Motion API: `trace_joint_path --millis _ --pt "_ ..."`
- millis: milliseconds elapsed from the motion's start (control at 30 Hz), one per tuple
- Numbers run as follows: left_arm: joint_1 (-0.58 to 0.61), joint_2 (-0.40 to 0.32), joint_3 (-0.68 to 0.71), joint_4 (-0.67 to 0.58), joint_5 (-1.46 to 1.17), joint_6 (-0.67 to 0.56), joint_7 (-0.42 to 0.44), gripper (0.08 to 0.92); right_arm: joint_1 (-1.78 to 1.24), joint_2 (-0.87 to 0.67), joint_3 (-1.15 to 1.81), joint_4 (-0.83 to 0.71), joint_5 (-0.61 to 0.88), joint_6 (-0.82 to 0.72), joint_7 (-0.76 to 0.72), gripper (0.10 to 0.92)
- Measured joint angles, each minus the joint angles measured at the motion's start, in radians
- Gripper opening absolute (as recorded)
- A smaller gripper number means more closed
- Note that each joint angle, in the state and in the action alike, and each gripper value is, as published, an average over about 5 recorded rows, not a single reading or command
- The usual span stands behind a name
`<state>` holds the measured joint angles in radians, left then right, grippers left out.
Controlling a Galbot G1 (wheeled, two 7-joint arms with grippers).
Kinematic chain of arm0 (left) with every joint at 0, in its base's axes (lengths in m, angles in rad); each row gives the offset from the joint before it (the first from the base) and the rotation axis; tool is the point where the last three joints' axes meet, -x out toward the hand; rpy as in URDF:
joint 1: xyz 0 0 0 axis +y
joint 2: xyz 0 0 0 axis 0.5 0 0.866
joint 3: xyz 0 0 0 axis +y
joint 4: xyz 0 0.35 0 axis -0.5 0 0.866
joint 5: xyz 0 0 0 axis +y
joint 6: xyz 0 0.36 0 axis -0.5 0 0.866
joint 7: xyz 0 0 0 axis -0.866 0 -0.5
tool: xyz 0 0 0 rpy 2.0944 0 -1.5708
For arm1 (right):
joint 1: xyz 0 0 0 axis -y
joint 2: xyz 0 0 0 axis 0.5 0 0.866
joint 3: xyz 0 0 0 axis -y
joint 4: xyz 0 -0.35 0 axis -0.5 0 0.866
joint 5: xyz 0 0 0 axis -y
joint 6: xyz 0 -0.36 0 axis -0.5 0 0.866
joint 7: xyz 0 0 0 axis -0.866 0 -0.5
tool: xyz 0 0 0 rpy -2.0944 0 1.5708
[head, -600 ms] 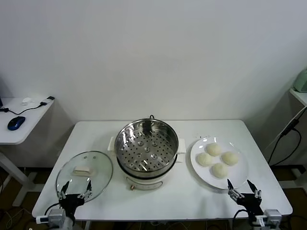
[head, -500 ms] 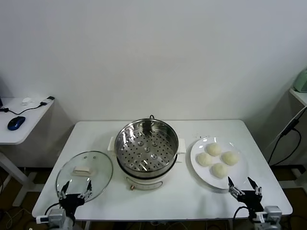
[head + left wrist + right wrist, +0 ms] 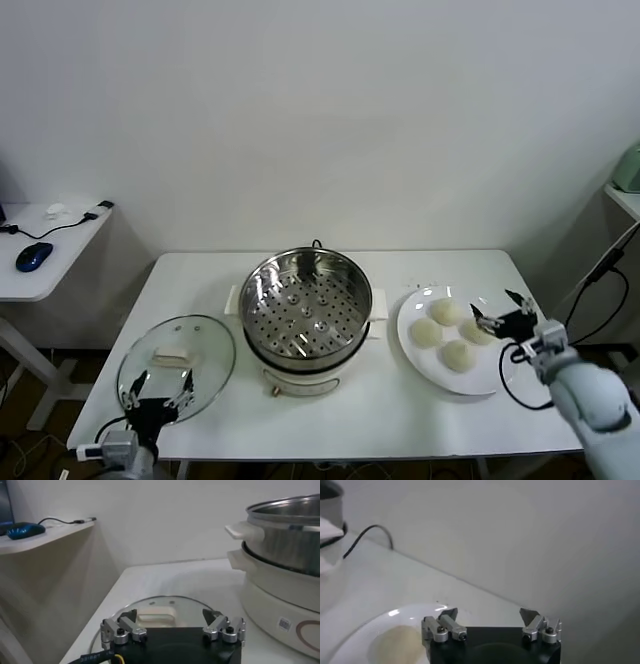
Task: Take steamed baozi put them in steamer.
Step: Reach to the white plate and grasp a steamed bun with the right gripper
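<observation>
Several pale steamed baozi [image 3: 426, 333] lie on a white plate [image 3: 440, 378] to the right of the steamer [image 3: 305, 310], a shiny pot with a perforated floor and nothing in it. My right gripper [image 3: 492, 305] hovers open over the plate's right side, well above the buns. The right wrist view shows that gripper [image 3: 488, 613] open, with one bun [image 3: 395, 641] on the plate [image 3: 365, 630] just ahead. Low at the table's front left, my left gripper [image 3: 160, 381] is open; the left wrist view has it [image 3: 169, 614] by the lid, the steamer [image 3: 285, 540] beyond.
A round glass lid [image 3: 176, 362] with a white handle [image 3: 156, 614] lies flat left of the steamer. A side desk [image 3: 60, 250] with a blue mouse [image 3: 33, 256] stands at far left. A black cable [image 3: 367, 532] runs behind the steamer.
My right gripper has risen from the table's front right edge and moved back to the plate's right side, over the buns. The left gripper has barely shifted.
</observation>
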<state>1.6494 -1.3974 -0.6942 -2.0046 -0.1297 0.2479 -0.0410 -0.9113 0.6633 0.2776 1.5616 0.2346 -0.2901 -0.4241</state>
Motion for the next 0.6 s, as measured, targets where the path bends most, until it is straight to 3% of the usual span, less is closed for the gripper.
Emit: trace_joint_path --millis 300,600 --pt "-0.004 -0.008 0.005 0.009 0.001 -0.003 0.0 0.823 0.547 -0.113 -0.552 -0.225 -0.121 0.196 -0.408 0.823" --pt "-0.007 -0.018 0.004 0.018 0.001 -0.009 0.0 0.823 1.008 -0.03 -1.083 -0.444 -0.138 0.287 -0.65 0.823"
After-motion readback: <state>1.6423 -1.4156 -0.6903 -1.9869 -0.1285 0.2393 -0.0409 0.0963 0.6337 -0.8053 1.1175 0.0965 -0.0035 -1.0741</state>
